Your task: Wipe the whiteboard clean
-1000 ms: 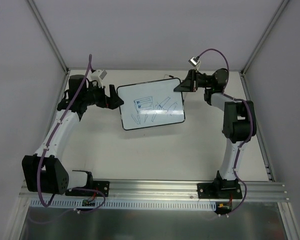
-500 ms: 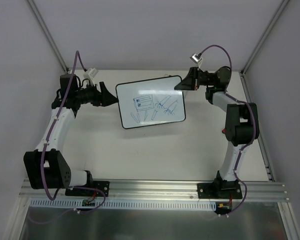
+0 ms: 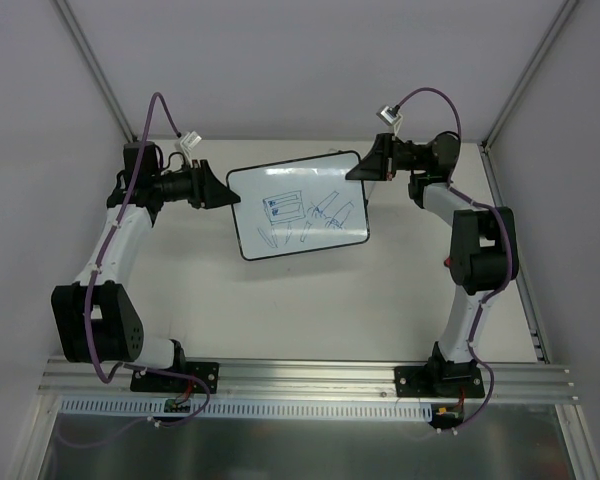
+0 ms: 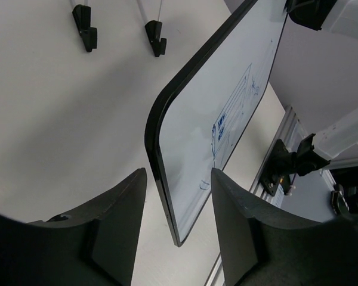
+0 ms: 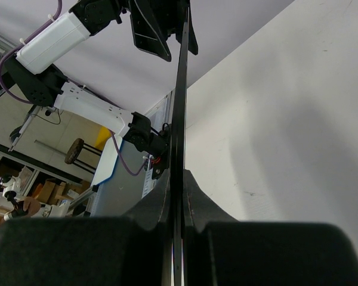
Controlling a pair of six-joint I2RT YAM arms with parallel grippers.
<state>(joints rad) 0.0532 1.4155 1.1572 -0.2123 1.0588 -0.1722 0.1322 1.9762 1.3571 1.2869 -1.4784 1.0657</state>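
Observation:
The whiteboard [image 3: 300, 205] is white with a thin black frame and blue marker scribbles, and it hangs tilted above the table. My right gripper [image 3: 358, 170] is shut on its far right corner; in the right wrist view the board's edge [image 5: 180, 89] runs straight up from between the pressed fingers of that gripper [image 5: 178, 176]. My left gripper [image 3: 223, 195] is open at the board's left edge. In the left wrist view the board's rounded corner [image 4: 227, 101] reaches between the two fingers of the left gripper [image 4: 179, 173], with a gap on either side.
White enclosure walls stand close at the left, right and back. An aluminium rail [image 3: 310, 375] carrying both arm bases runs along the near edge. The right arm's base [image 4: 280, 173] shows beyond the board in the left wrist view.
My left gripper has stayed at the board's left edge, and its jaws have narrowed around that edge. The board has shifted slightly left in the right gripper's hold.

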